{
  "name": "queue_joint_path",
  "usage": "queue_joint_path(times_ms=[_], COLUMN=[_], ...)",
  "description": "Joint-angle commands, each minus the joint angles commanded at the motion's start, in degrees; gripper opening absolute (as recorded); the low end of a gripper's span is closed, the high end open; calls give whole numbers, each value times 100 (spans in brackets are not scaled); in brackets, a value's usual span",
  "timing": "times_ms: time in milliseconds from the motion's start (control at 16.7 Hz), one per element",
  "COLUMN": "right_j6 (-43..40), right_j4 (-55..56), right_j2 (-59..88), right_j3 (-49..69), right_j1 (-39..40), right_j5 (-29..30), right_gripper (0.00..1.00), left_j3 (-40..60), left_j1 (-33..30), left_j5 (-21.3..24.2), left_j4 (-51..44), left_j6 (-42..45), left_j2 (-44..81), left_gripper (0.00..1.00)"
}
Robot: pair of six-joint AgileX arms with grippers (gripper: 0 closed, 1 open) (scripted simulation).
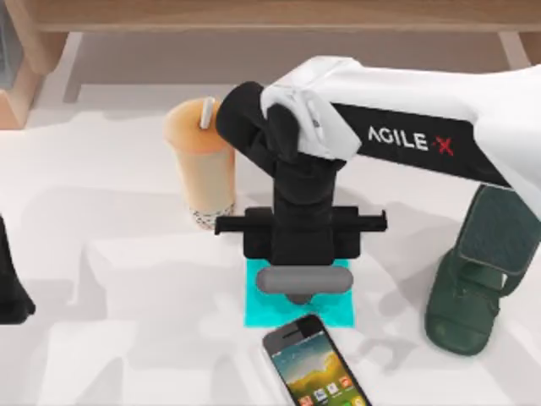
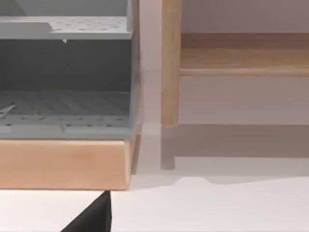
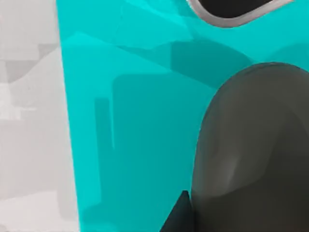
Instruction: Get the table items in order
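The desk (image 1: 110,254) is the wide white ground that carries everything, with a wooden shelf (image 1: 254,13) running along its far edge. Across it from the right reaches my right arm (image 1: 423,135), bent down over the middle so that its right end effector (image 1: 297,296) hangs straight above the cyan pad (image 1: 258,309); that vertical pose suits setting something down flat. To the right stands the dark green phone stand (image 1: 478,279), empty, which I judge is meant to receive the phone later. The bubble tea cup (image 1: 203,165) stands upright just behind and left of the arm's wrist, its white straw (image 1: 206,112) poking up. The smartphone (image 1: 317,368) lies face up at the near edge, its top corner just touching the pad's front edge. The mouse (image 3: 251,150) sits at the pad, directly under the right end effector; whether the fingers are pinching it or have let go I cannot tell, though the pad is plainly its intended place. My left end effector (image 1: 13,288) is parked at the desk's left edge, idle.
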Motion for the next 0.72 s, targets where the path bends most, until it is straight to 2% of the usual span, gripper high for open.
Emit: queue_joint_path(times_ms=[300, 720], right_j6=[0, 0], right_j4=[0, 0], right_j2=[0, 0], right_j3=[0, 0], right_j1=[0, 0], right_j5=[0, 0], right_gripper=[98, 100], left_j3=[0, 0], left_j1=[0, 0], left_j5=[0, 0], left_j4=[0, 0], left_j6=[0, 0], left_j2=[0, 0], left_gripper=[100, 100])
